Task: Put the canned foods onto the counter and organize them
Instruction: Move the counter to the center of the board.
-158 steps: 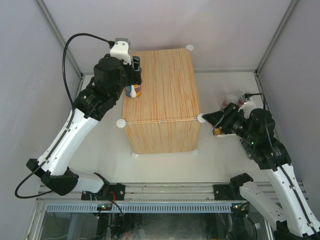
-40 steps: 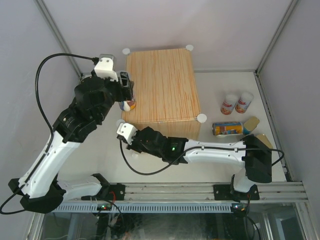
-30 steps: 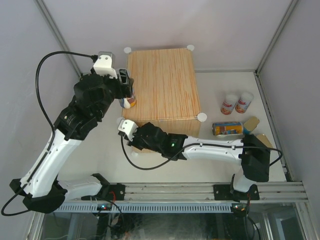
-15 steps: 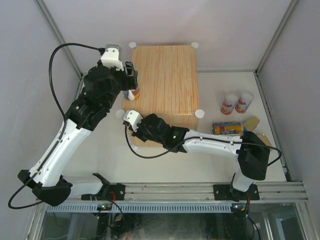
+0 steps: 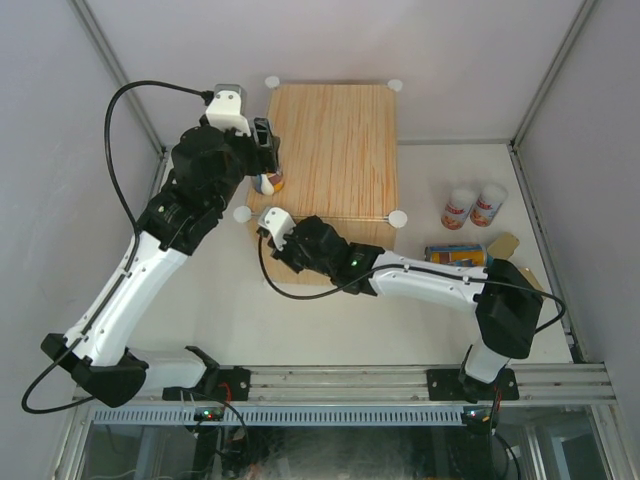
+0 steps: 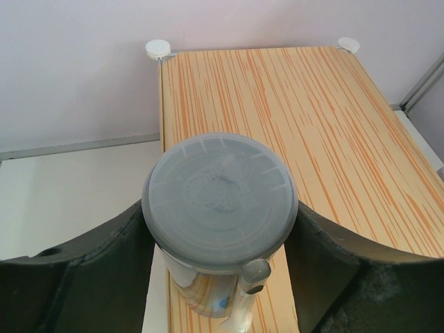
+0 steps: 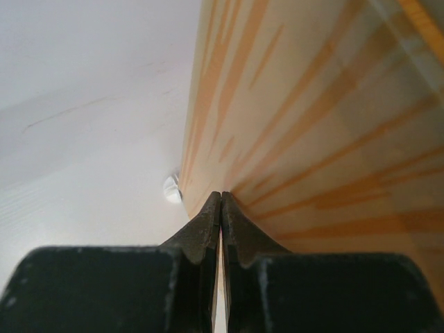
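Canned foods are mostly left near the bench's right edge, among them two short white-red cans (image 5: pixel 458 208) and a tall tin (image 5: pixel 455 256) lying on its side. One tall grey-lidded can (image 6: pixel 220 201) is grasped by the left gripper (image 6: pixel 222 239) over the counter's (image 6: pixel 298 104) left edge, towards its near-left corner. The right gripper (image 7: pixel 220 200) is clenched empty against the counter's front face. Released so close to that edge, the can could be toppled off, and a nudge to the counter would be enough.
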Robot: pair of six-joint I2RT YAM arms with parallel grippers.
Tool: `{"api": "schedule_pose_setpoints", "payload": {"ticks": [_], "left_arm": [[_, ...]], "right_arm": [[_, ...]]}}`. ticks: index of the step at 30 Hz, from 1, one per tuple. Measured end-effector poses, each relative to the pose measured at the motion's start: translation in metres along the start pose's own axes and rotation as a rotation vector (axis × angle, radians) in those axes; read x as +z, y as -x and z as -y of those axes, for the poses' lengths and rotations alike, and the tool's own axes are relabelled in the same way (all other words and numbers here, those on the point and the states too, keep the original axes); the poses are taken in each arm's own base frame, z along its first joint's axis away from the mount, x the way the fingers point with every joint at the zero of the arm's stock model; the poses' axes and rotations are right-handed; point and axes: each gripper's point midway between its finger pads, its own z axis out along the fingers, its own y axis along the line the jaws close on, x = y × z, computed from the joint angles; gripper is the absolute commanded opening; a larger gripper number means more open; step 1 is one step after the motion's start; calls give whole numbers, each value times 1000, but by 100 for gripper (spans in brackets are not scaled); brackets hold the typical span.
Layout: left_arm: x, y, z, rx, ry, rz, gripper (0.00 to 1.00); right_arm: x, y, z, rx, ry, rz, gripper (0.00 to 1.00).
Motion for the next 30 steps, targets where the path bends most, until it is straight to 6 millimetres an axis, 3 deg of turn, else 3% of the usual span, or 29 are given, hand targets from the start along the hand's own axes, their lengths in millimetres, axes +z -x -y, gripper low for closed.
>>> {"api": "schedule_pose_setpoints", "payload": {"ticks": [5, 13, 24, 30], "left_arm": [[0, 0, 3, -8, -17, 0, 0], [0, 0, 8, -8, -47, -3, 0], [0, -2, 12, 2, -69, -9, 0], [-1, -4, 15, 2, -93, -11, 0]], "right_arm": [[-5, -2, 10, 11, -33, -14, 0], [-28, 13, 22, 40, -75, 24, 0], [-47, -9, 27, 85, -108, -3, 5], [-66, -4, 32, 121, -136, 22, 10]]}}
